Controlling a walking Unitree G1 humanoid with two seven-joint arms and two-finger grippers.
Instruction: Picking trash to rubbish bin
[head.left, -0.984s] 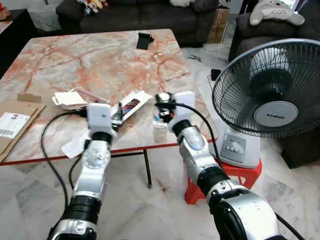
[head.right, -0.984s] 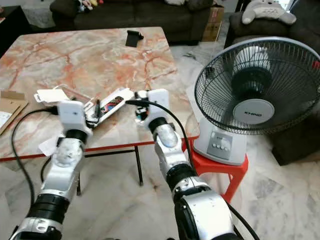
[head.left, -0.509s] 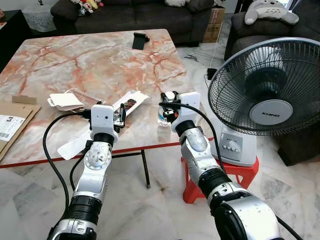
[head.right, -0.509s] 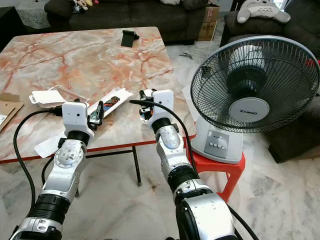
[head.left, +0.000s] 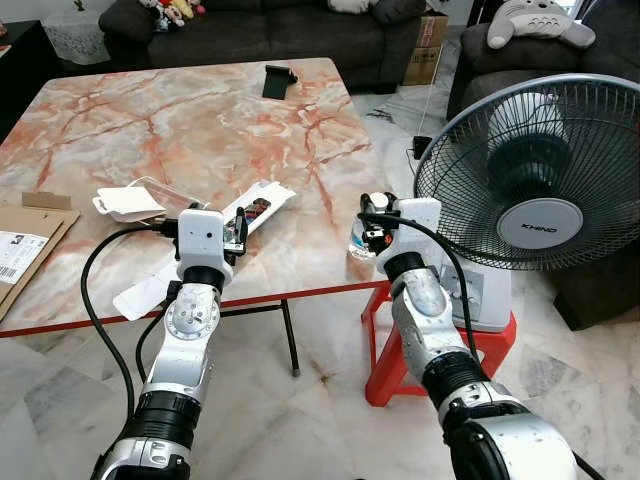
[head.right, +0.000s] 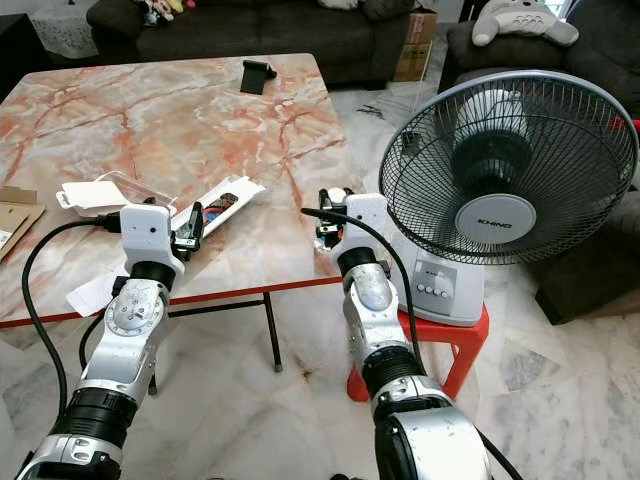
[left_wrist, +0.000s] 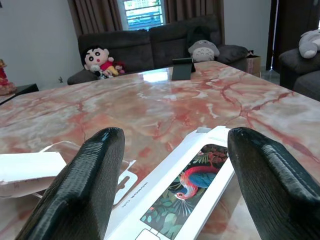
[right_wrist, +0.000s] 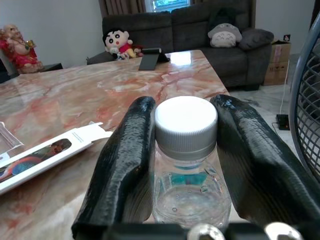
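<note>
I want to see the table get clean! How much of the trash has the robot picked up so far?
One piece is in hand: the right gripper is shut on a clear bottle at the table's edge. The left gripper is open over the white flat box, not holding it. That box and the white paper are left. No bin is in sight.

A clear bottle (right_wrist: 190, 172) with white cap; pink-veined marble table (head.left: 180, 130).
</note>
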